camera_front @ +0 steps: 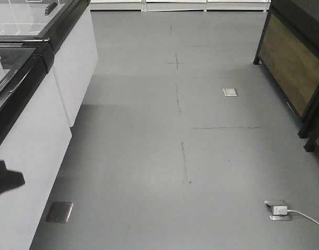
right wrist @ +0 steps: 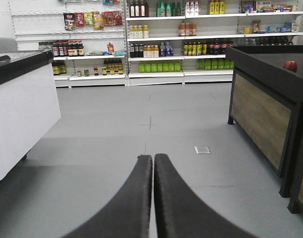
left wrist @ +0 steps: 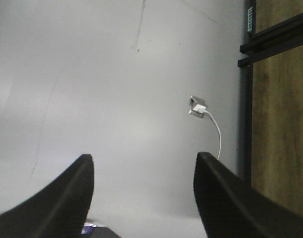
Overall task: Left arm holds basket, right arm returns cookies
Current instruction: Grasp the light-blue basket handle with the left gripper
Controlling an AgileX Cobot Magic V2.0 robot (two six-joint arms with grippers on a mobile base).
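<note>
Both matte-blk: L gripper point(left wrist: 144, 155), R gripper point(right wrist: 153, 156)

Left gripper point(left wrist: 144, 159) shows two matte charcoal-black fingers point(left wrist: 62, 201), broad at the base and curving to blunt rounded tips, with a small bluish patch point(left wrist: 89, 229) low between them; right gripper point(right wrist: 153, 157) shows two fingers point(right wrist: 129, 203) of the same smooth dark finish, narrowing to rounded tips.

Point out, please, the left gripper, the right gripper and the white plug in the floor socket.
left gripper point(left wrist: 144, 166), left wrist view, the gap midway between its spread fingertips.
right gripper point(right wrist: 153, 161), right wrist view, the seam where its closed fingertips meet.
white plug point(left wrist: 200, 107), left wrist view, the plug's white body.
</note>
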